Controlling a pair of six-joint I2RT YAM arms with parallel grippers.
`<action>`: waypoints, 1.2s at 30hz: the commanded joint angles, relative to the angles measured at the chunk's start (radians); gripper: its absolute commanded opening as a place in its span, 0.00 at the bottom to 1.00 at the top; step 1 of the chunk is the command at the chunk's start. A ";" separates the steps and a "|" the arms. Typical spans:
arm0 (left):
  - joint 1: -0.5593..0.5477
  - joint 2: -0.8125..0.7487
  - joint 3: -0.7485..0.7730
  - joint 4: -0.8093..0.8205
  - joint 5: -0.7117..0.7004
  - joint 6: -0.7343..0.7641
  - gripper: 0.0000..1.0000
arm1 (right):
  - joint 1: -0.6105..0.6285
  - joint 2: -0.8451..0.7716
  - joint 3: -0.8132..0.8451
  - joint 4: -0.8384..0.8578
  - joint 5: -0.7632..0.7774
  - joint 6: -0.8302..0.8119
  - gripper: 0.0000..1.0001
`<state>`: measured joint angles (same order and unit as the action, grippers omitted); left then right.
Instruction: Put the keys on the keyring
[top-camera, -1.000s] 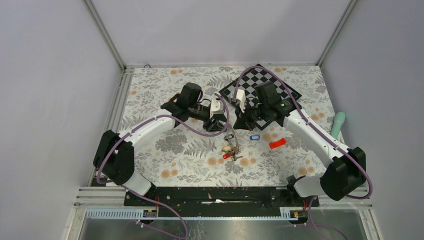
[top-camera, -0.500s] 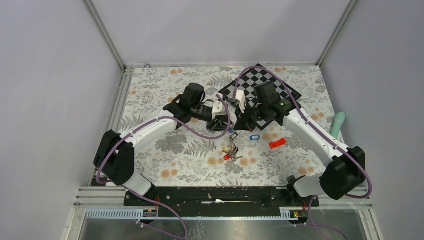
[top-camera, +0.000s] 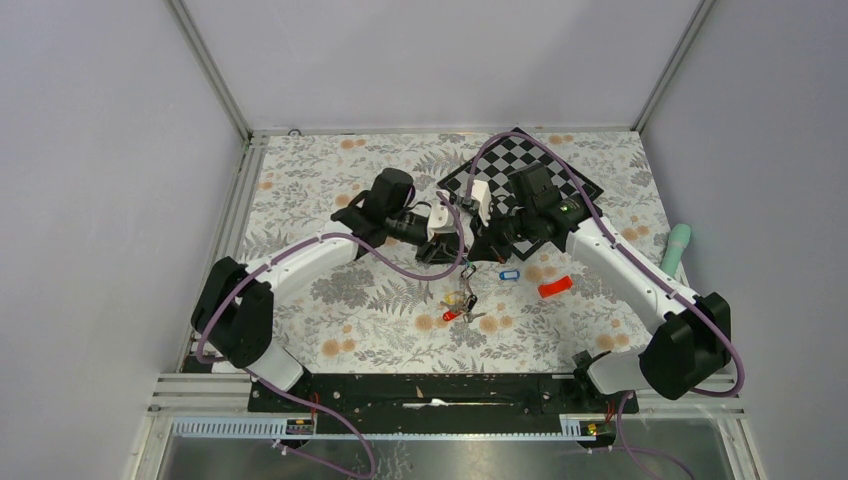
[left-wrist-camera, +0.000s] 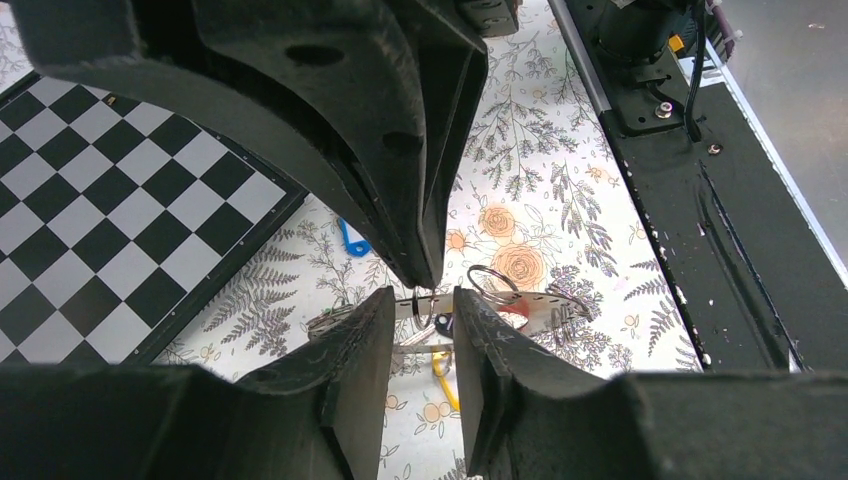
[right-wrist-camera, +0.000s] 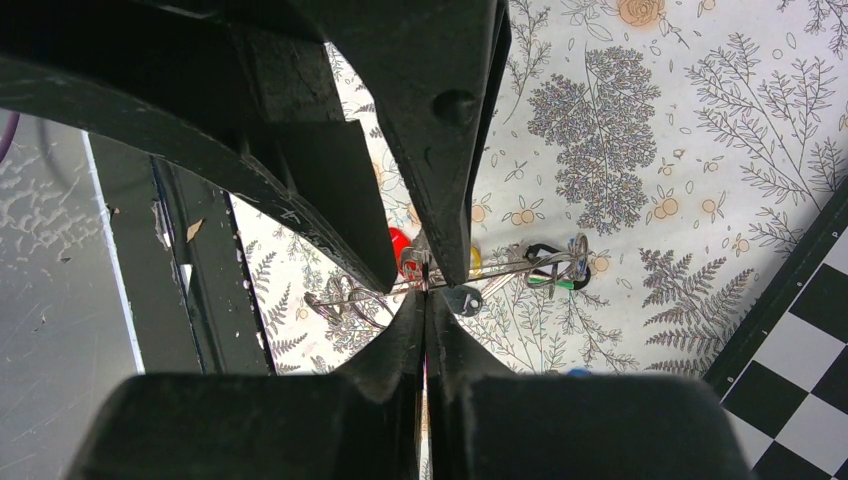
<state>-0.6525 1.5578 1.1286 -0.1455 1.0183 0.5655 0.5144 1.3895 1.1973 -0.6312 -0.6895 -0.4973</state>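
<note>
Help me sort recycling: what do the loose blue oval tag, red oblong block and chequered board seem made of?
Blue oval tag: likely plastic, bright blue frame around a white middle.
Red oblong block: probably plastic, uniform red.
Chequered board: thin, flat, printed; card or plastic.

Nothing written can be read in any of the views: no words, labels, brand names, numbers or signs. The plastic tags of the keys (top-camera: 461, 303) are too small and too blurred to tell if they carry any lettering.
</note>
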 joint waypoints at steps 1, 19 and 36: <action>-0.004 0.007 0.005 0.051 0.030 -0.002 0.33 | 0.009 -0.024 0.037 0.007 -0.016 0.002 0.00; 0.018 -0.011 0.003 0.068 0.050 -0.064 0.00 | 0.009 -0.063 0.028 0.001 0.034 -0.012 0.11; 0.077 -0.061 -0.219 0.994 0.135 -1.003 0.00 | -0.058 -0.191 -0.080 0.175 -0.116 0.003 0.57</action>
<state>-0.5827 1.5314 0.9524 0.3969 1.0988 -0.0593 0.4706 1.2140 1.1275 -0.5312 -0.7395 -0.4984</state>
